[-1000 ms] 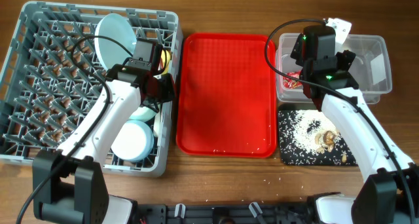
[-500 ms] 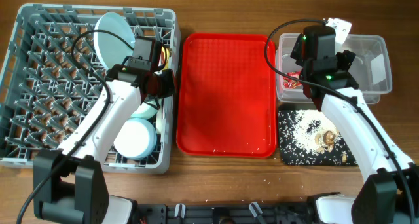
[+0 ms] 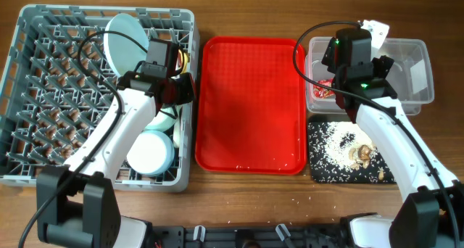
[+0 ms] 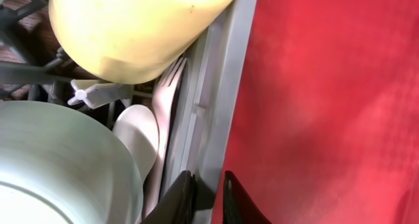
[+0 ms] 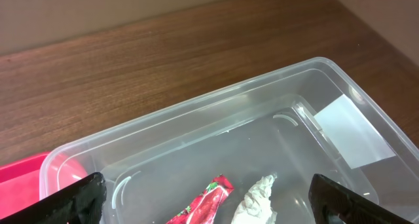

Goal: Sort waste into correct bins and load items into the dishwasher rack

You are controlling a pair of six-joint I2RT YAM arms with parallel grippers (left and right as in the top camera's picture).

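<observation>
The grey dishwasher rack (image 3: 43,96) holds a pale blue plate (image 3: 127,41), pale blue bowls (image 3: 148,152), a yellow cup (image 4: 131,27), a white fork (image 4: 167,99) and a spoon (image 4: 137,135). My left gripper (image 3: 181,92) is shut on the rack's right wall (image 4: 216,119), one finger inside and one outside. My right gripper (image 5: 209,194) is open wide and empty above the clear tub (image 3: 417,59). The red wrapper (image 5: 206,201) and the white tissue (image 5: 258,198) lie in the tub. Rice scraps (image 3: 337,143) lie in the black tray (image 3: 315,168).
The flat red tray (image 3: 250,103) lies between the rack and the bins, close against the rack's right wall. The tub's white label (image 5: 353,132) is on its far right side. A few rice grains lie on the wooden table near the front edge.
The rack has shifted slightly back and toward the red tray and now sits straighter, with my left gripper at its right wall. The right arm has not moved.
</observation>
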